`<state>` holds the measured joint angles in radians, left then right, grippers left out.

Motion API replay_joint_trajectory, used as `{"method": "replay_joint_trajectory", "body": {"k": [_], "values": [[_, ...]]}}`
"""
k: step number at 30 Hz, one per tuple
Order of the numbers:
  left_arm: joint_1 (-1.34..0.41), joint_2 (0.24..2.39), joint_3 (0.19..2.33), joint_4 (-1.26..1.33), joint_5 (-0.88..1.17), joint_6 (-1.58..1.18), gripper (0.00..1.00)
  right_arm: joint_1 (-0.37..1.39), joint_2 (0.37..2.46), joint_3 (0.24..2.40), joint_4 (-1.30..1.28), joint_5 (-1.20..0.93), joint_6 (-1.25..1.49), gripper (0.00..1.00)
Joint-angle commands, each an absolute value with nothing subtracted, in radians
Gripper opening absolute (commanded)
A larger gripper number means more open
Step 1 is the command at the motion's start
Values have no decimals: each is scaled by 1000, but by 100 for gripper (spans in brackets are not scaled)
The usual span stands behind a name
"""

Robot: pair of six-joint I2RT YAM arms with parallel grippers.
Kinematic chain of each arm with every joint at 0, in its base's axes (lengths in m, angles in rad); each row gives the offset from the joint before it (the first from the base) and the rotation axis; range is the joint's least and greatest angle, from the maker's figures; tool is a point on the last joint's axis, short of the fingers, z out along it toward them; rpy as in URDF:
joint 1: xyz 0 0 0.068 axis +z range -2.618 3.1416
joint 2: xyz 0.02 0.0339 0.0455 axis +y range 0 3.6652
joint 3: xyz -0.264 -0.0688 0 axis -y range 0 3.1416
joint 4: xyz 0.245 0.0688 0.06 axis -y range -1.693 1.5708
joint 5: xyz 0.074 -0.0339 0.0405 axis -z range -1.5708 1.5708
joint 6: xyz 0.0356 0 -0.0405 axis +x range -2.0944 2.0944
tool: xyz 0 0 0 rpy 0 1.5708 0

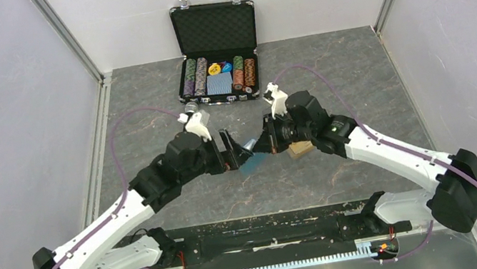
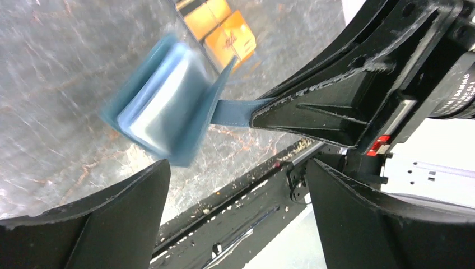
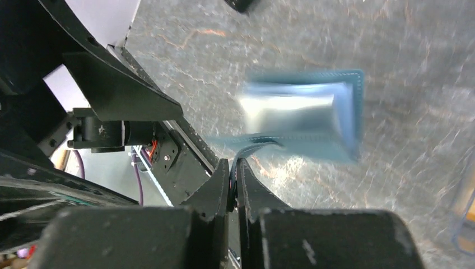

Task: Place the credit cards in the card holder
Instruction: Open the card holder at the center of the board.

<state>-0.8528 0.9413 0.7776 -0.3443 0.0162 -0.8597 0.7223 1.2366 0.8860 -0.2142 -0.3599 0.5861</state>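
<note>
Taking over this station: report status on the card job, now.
Status: left fingers open beside the card holder; right fingers shut on its tab, holder hanging from it; credit cards lying on the table; chip case far back, out of the way.

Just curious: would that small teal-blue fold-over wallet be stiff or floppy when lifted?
Probably floppy: the teal-blue wallet splays open while the right gripper pinches only its tab. Likely light, since that thin tab seems to carry it. Blur hints it swings.

Nothing readable for me right now. White lettering sits on the black housing (image 2: 460, 87) at the right edge of my left wrist view, too small to read. The credit cards (image 2: 231, 40) at upper centre carry a blurred dark mark.
</note>
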Motion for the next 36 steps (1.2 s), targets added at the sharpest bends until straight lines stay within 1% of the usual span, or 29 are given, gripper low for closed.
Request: {"method": "replay_joint_trajectory", "body": {"k": [1,6,9,16,22,26,33,36], "values": [[-847,938,963,-585,-119,-604,99,721,1197,1000,-325,-353,395,0],[-844,959,1083,-714,-176,-469,100,721,1183,1063,-382,-388,291,0],[-839,963,1103,-709,-161,-425,100,721,1185,1091,-390,-434,245,0],[-821,1001,1107,-629,52,-307,100,719,1228,1170,-406,-609,188,0],[-781,1034,1096,-583,269,-199,100,707,1263,1217,-406,-773,200,0],[-775,1042,1062,-539,348,-160,100,703,1289,1251,-402,-871,226,0],[-775,1071,1048,-504,374,-151,100,697,1297,1244,-399,-927,237,0],[-775,1076,1051,-529,327,-149,100,690,1298,1232,-394,-940,239,0]]}}
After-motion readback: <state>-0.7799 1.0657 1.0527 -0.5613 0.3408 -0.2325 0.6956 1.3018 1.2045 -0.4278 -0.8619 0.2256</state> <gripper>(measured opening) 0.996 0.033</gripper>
